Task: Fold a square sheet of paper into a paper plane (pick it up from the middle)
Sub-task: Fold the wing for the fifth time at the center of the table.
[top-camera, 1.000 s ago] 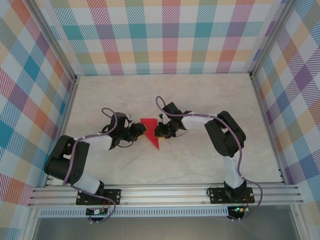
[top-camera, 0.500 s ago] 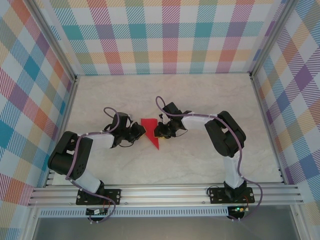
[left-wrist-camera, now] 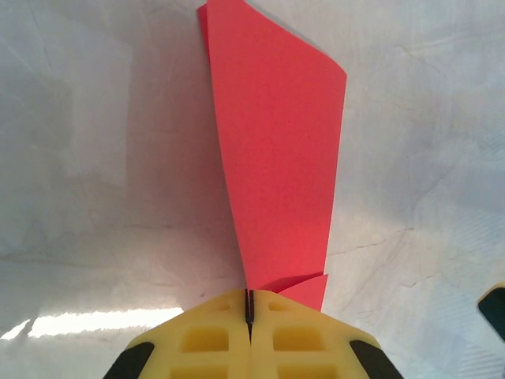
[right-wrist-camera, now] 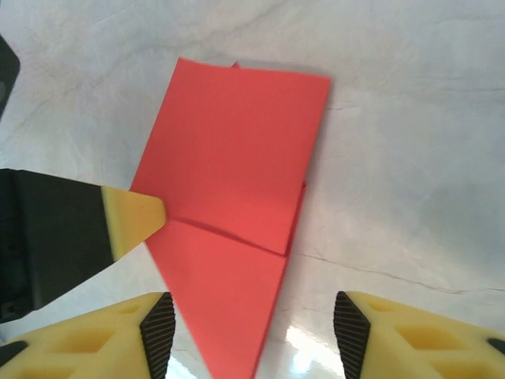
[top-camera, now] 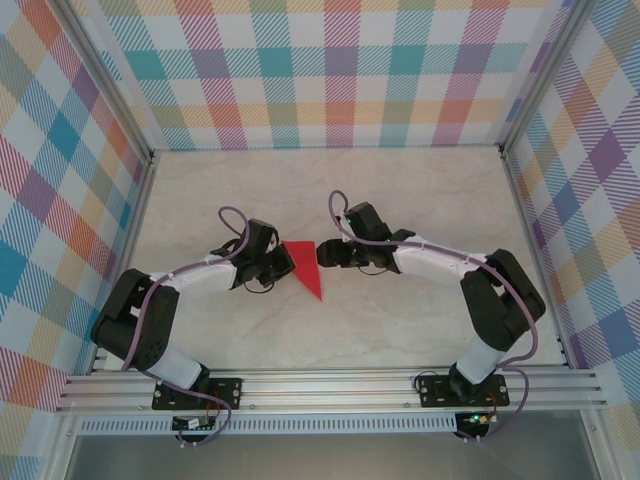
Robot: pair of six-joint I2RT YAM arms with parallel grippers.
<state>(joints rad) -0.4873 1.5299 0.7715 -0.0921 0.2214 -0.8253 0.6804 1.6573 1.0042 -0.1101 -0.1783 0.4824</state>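
Left gripper (top-camera: 282, 263) fingers closed, pinching left edge of folded red paper sheet (top-camera: 306, 270) at crease, likely to anchor it. Sheet on mid-tabletop (top-camera: 420, 200), point toward arms. Right gripper (right-wrist-camera: 248, 324) jaws apart above sheet, holding nothing, probably ready for next fold.

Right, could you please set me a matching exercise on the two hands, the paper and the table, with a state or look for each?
Column one:
1. left hand
2. right hand
3. paper
4. table

Column two:
A. pale marbled surface
B. open, fingers wide apart
C. red, folded to a point
D. shut on the paper's edge

Pairs: 1-D, 2-B, 3-C, 4-A.
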